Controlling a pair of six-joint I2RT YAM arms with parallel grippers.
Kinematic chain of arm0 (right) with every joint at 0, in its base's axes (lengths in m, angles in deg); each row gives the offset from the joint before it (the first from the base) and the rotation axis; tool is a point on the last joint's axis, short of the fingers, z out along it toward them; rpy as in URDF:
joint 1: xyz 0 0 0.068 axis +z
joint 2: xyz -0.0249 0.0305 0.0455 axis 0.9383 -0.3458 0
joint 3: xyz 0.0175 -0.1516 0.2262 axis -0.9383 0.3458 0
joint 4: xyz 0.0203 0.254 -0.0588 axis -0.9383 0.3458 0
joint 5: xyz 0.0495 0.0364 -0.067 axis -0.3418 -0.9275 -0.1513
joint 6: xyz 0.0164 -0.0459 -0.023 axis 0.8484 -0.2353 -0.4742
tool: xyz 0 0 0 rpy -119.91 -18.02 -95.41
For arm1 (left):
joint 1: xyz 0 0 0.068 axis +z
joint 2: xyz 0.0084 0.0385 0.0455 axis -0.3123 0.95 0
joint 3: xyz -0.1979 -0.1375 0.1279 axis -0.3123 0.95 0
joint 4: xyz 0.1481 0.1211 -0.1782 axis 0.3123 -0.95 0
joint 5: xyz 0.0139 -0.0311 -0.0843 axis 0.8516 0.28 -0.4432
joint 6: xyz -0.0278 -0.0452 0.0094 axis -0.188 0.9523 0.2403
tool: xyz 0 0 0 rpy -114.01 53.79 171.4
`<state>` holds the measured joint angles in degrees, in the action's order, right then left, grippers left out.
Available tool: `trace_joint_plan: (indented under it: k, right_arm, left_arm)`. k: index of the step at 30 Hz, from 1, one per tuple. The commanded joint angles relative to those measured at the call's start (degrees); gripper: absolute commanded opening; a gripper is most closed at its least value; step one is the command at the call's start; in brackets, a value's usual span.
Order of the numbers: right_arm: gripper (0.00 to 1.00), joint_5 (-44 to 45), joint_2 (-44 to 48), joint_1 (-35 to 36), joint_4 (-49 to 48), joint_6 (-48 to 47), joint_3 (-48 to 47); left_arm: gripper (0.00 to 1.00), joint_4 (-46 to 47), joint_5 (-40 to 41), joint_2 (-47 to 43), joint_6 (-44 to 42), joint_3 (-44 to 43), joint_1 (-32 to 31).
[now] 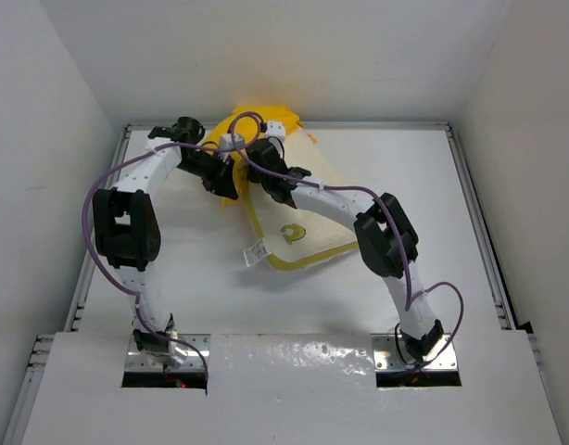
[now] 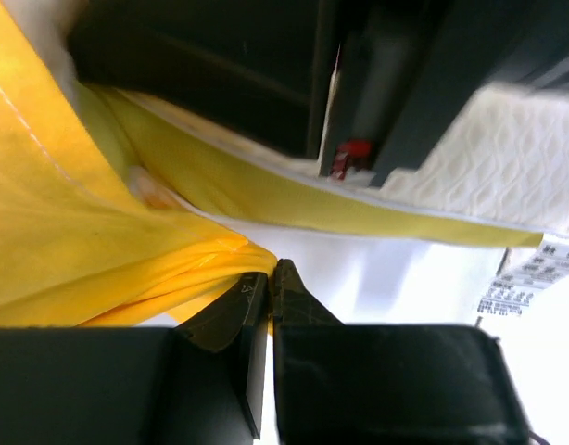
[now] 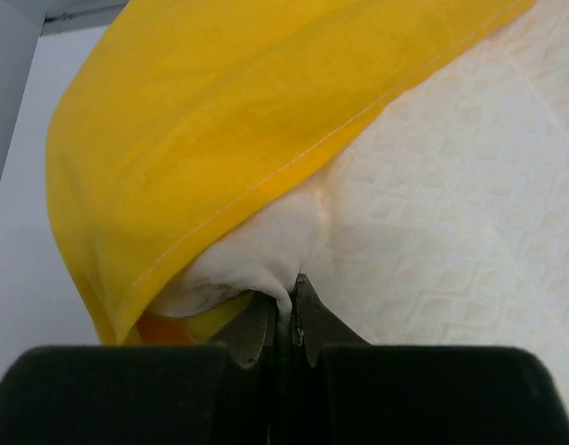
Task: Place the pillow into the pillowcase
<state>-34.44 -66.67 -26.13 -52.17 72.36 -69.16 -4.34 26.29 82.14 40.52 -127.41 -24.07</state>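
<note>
1. From above: the pillow (image 1: 326,222) is held with its far end up off the table (image 1: 192,287). Its long axis runs from the near right toward the far left, with the small logo near the near end. The pillowcase (image 1: 259,113) is bunched over the far end only, so most of the pillow is bare. Both arms reach to that far end. The left gripper (image 1: 227,185) sits at the pillow's left edge and the right gripper (image 1: 283,190) just beside it, over the pillow. From here I can't tell which one is nearer the case's mouth.

2. Left wrist view: the left gripper (image 2: 269,283) is clenched on a gathered fold of the yellow pillowcase (image 2: 81,232). The cloth fans out up and to the left from the fingertips. Beyond them the pillow's (image 2: 507,148) yellow edge band crosses the view, with its white tag (image 2: 535,278) lying to the right.

3. Right wrist view: the right gripper (image 3: 292,311) is pinched tight on a small pucker of the white quilted pillow (image 3: 451,232). The hem of the pillowcase (image 3: 220,111) drapes just above the fingertips, and the bare pillow spreads away to the right.

4. My read: the coming move depends on the case's mouth sitting at the far end while the uncovered length runs back toward the arms. The case has to be pulled along that axis toward the near right, or the pillow pushed the other way, deeper in.
</note>
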Motion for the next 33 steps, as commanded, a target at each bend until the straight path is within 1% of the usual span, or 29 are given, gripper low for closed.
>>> trace_joint_plan:
  k: [1, 2, 3, 4, 5, 6, 7, 9, 10, 12, 13, 14, 15, 16, 17, 18, 19, 20, 21, 22, 23, 24, 25, 27, 28, 30, 31, 32, 33]
  right_arm:
    - [0.00, -5.1, 2.5, -0.4, -9.9, -0.7, 2.4]
    - [0.06, -7.6, 3.2, -0.5, -11.4, -3.0, 3.8]
    - [0.23, -11.6, 5.4, -0.4, -13.4, -3.7, 7.2]
    - [0.42, -12.9, 6.8, -0.5, -14.4, -4.5, 9.2]
    - [0.54, -13.5, 8.4, -0.5, -15.4, -5.4, 11.7]
    - [0.69, -14.0, 12.0, -0.6, -17.2, -5.9, 16.5]
    - [0.75, -14.1, 13.9, -0.7, -17.8, -6.6, 18.8]
    - [0.83, -14.1, 17.3, -1.7, -18.8, -7.8, 24.6]
    - [0.84, -14.8, 20.3, -2.1, -18.5, -8.2, 25.9]
    - [0.85, -15.9, 22.9, -4.1, -16.8, -9.4, 28.5]
    - [0.84, -16.7, 24.8, -4.9, -16.1, -9.3, 28.9]
    - [0.80, -17.4, 25.4, -6.0, -15.3, -9.1, 29.0]
    - [0.62, -18.4, 25.7, -8.7, -12.9, -8.8, 28.3]
    - [0.52, -19.5, 25.3, -10.2, -11.0, -8.3, 27.2]
    - [0.42, -21.3, 24.7, -13.2, -7.0, -8.3, 24.4]
    - [0.37, -21.9, 23.9, -14.7, -4.9, -8.4, 22.9]
    - [0.38, -22.7, 22.3, -16.1, -3.1, -8.5, 21.4]
    - [0.45, -23.5, 21.3, -17.4, -2.1, -8.6, 20.0]
    - [0.56, -25.6, 20.5, -20.0, 0.3, -8.7, 18.0]
    - [0.69, -26.2, 18.6, -21.1, 1.0, -8.8, 16.3]
    - [0.72, -26.6, 17.5, -23.0, 1.4, -9.1, 15.5]
    - [0.76, -26.6, 16.5, -23.9, 1.4, -9.3, 14.8]
    - [0.79, -26.6, 15.3, -24.6, 1.6, -9.3, 14.1]
    - [0.81, -29.8, 11.0, -26.2, 2.2, -9.7, 10.9]
    - [0.84, -30.5, 7.6, -26.5, 2.9, -10.5, 8.0]
    - [0.86, -33.2, 4.2, -26.4, 3.5, -11.6, 5.1]
    - [0.86, -34.4, 2.4, -26.5, 3.6, -11.6, 2.5]
    - [0.87, -35.1, 0.8, -26.4, 3.6, -11.6, 1.3]
    - [0.86, -36.2, -1.8, -26.4, 3.5, -11.3, 0.5]
  left_arm:
    - [0.01, -7.6, -5.4, -3.4, -2.6, 2.9, -2.1]
    - [0.15, -9.3, -4.6, -3.8, -4.3, 2.9, -2.0]
    - [0.24, -9.9, -2.1, -4.1, -4.7, 2.6, -1.6]
    - [0.30, -10.5, -0.7, -4.4, -4.9, 2.1, -1.2]
    - [0.34, -11.2, 0.3, -5.3, -5.9, 0.2, -0.6]
    - [0.37, -12.6, 2.0, -5.8, -6.3, -0.9, 0.6]
    - [0.39, -12.9, 3.2, -6.3, -6.8, -2.1, 1.0]
    - [0.47, -12.8, 7.1, -7.7, -6.6, -6.3, 1.1]
    - [0.54, -12.4, 8.0, -7.8, -6.3, -7.5, 1.1]
    - [0.57, -10.4, 9.8, -7.5, -4.9, -12.2, 0.9]
    - [0.59, -8.2, 11.1, -7.2, 0.0, -13.0, 0.4]
    - [0.59, -1.1, 13.1, -6.5, 3.5, -13.5, -0.3]
    - [0.59, 3.4, 21.1, -5.9, 6.8, -13.2, -3.2]
    - [0.57, 10.7, 26.7, -4.1, 12.2, -12.8, -5.2]
    - [0.56, 13.5, 37.1, -2.9, 13.4, -12.8, -9.5]
    - [0.55, 16.0, 41.1, -1.5, 14.0, -12.9, -11.3]
    - [0.56, 18.7, 44.9, 0.9, 14.9, -12.8, -13.1]
    - [0.56, 23.5, 47.6, 2.3, 15.3, -12.8, -14.4]
    - [0.57, 25.7, 51.5, 3.6, 15.4, -13.0, -16.3]
    - [0.58, 29.7, 53.1, 6.3, 16.0, -13.7, -16.9]
    - [0.58, 31.2, 54.5, 7.7, 16.4, -14.5, -17.3]
    - [0.59, 32.8, 56.8, 9.4, 17.1, -15.5, -17.8]
    - [0.59, 34.2, 57.9, 13.1, 18.8, -18.8, -17.8]
    - [0.59, 35.1, 60.5, 17.1, 20.5, -23.0, -17.9]
    - [0.59, 35.9, 62.0, 20.5, 21.7, -26.6, -18.1]
    - [0.59, 38.0, 64.3, 22.8, 21.4, -28.3, -18.7]
    - [0.59, 41.7, 66.7, 24.2, 20.9, -28.1, -19.3]
    - [0.59, 43.5, 70.8, 24.8, 20.1, -27.9, -20.2]
    - [0.59, 45.1, 72.8, 25.2, 18.8, -27.6, -20.7]
